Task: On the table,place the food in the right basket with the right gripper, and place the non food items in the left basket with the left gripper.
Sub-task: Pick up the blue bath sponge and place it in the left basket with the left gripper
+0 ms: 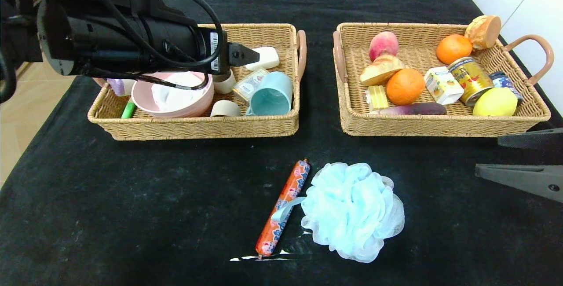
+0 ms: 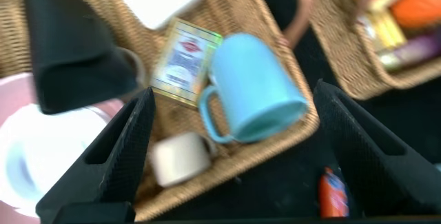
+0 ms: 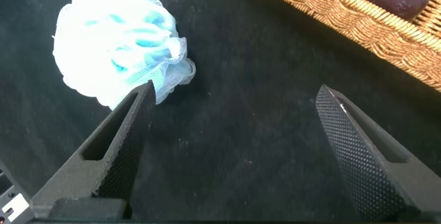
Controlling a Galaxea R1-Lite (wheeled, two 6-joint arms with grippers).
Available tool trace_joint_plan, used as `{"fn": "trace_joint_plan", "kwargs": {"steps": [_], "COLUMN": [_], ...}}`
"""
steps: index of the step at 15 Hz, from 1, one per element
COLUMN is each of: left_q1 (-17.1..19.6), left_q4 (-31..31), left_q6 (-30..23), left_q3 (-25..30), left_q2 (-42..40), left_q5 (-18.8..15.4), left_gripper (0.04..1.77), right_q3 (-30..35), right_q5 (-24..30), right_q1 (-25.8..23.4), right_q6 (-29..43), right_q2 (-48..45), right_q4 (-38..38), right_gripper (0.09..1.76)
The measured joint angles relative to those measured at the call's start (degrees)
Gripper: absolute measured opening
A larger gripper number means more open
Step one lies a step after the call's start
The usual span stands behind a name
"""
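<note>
Black cloth-covered table (image 1: 132,215) bearing two tan wicker baskets; left basket (image 1: 198,125) with pink bowl (image 1: 176,105), light-blue mug (image 1: 270,94), gold-edged card box (image 1: 250,83) and white rounded soap bar (image 1: 264,58); right basket (image 1: 440,123) with fruit, bread and cans; left gripper (image 2: 234,155) above left basket, jaws wide, holding nothing; right gripper (image 3: 231,155) low over bare cloth near right basket, jaws wide, empty; fluffy light-blue bath pouf (image 1: 352,209) on cloth before the baskets; long orange-red sausage stick (image 1: 283,207) just beside it, under its ribbon loop.

Bright, even light is cast with soft shadows, while the tan wicker left basket (image 2: 227,17) is blurred at twelve o'clock.
</note>
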Motion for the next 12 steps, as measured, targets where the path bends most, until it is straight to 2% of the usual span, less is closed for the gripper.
{"fn": "trace_joint_plan", "kwargs": {"steps": [5,8,12], "left_q1": [-9.94,-15.03,-19.01], "left_q4": [-0.72,-5.00,-12.31], "left_q6": [-0.06,0.17,3.04], "left_q3": [8.02,13.87,21.88], "left_q2": [-5.46,-6.97,-7.23], "left_q5": [0.57,0.57,0.44], "left_gripper": [1.68,1.69,1.70], "right_q3": [0.00,0.06,0.06], "right_q5": [0.00,-0.02,-0.06], "right_q1": [-0.05,-0.02,-0.02], "right_q6": [0.02,0.02,0.02], "right_q2": [0.00,0.02,0.24], "right_q4": [0.00,0.00,0.00], "right_gripper": [1.70,1.70,1.70]}}
